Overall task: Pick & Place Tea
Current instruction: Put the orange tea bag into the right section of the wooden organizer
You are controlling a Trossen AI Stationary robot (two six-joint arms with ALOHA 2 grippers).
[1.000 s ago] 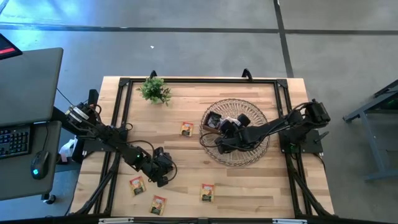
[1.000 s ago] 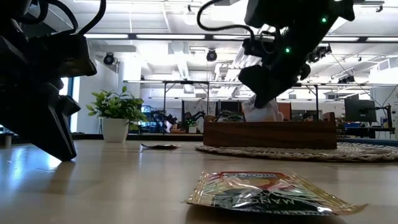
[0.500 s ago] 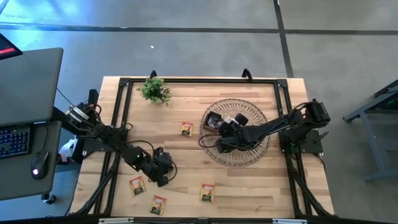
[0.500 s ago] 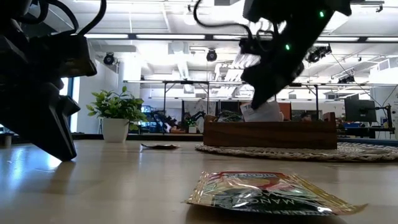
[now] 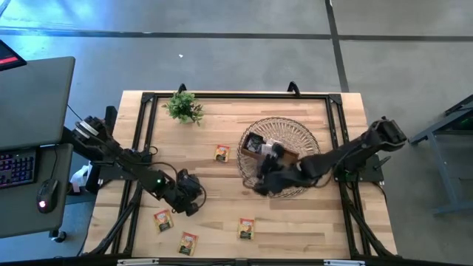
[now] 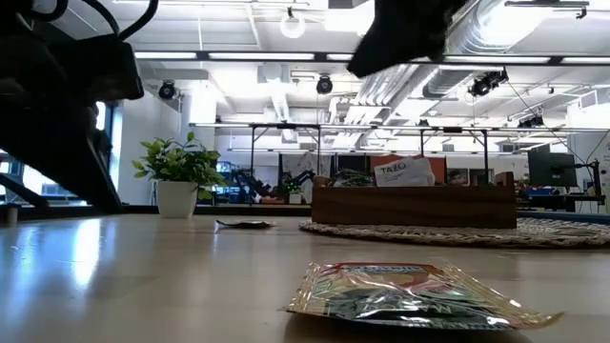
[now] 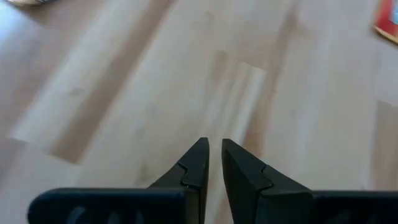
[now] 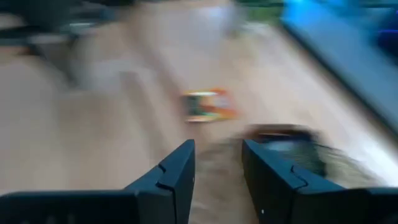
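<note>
1. Four tea packets lie flat on the bare counter (image 5: 222,118): one (image 5: 222,153) at mid-frame just left of the wicker basket (image 5: 295,133), one (image 5: 246,228) at lower centre, and two at lower left (image 5: 162,219) (image 5: 188,242)
2. A white packet (image 6: 404,171) stands upright in the wooden tray (image 6: 415,206), right of centre in the low view; the tray rests on the basket
3. The right claw (image 5: 260,185) sits over the basket's lower-left rim, below and to the right of the mid-frame packet and above the lower-centre one, touching neither
4. In its wrist view the right claw's fingers (image 8: 174,177) stand apart with nothing between them; an orange packet (image 8: 208,104) lies on the wood ahead
5. The left claw (image 5: 194,198) is at lower left, just up and right of the two packets there, clear of both
6. Its fingers (image 7: 194,165) are nearly together over bare wood, gripping nothing
7. A small green plant (image 5: 184,107) stands at the counter's upper left
</note>
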